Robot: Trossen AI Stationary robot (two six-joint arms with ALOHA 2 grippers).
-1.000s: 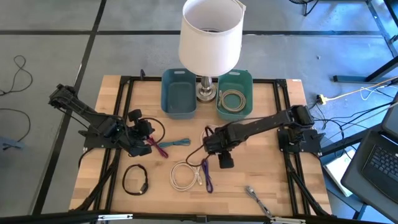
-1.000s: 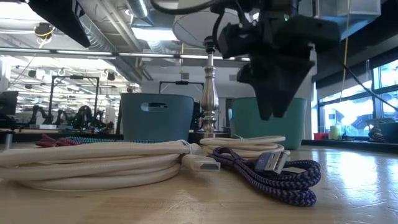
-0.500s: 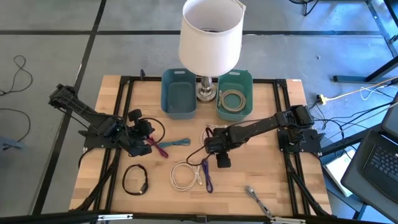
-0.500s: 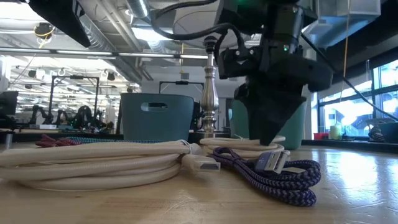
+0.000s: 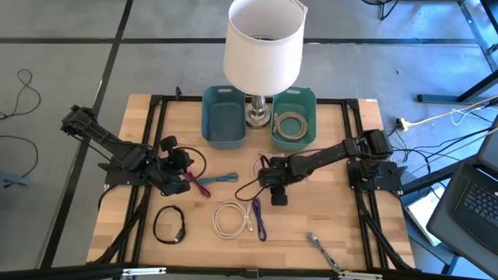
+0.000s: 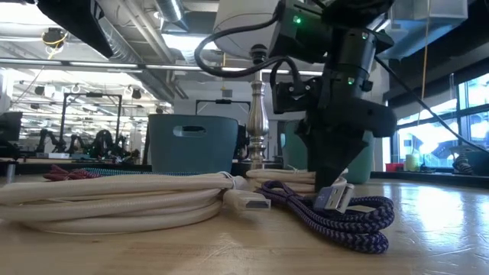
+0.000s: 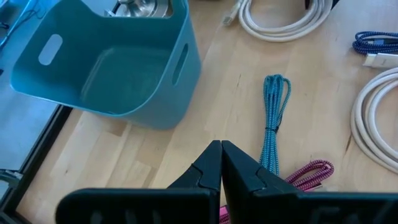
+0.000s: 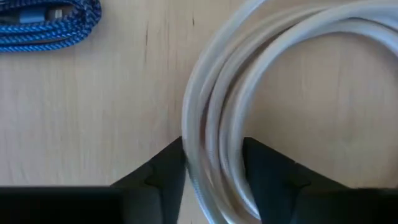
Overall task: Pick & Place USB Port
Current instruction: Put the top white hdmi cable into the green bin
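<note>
Wooden table under me, lamp with a white shade at the far edge, standing between 2 bins: a blue bin and a teal bin with a coiled beige cable inside. My right arm reaches to the middle of the table, and my right gripper is down at a coiled white cable, fingers set narrowly apart on either side of its strands, not closed on them. In the low view that gripper sits at tabletop level behind the purple braided USB cable. A bigger white cable coil lies near the front. My left gripper waits at the left side, fingers pressed together, empty, above the teal braided cable and the pink cable. A black cable loop sits front left.
</note>
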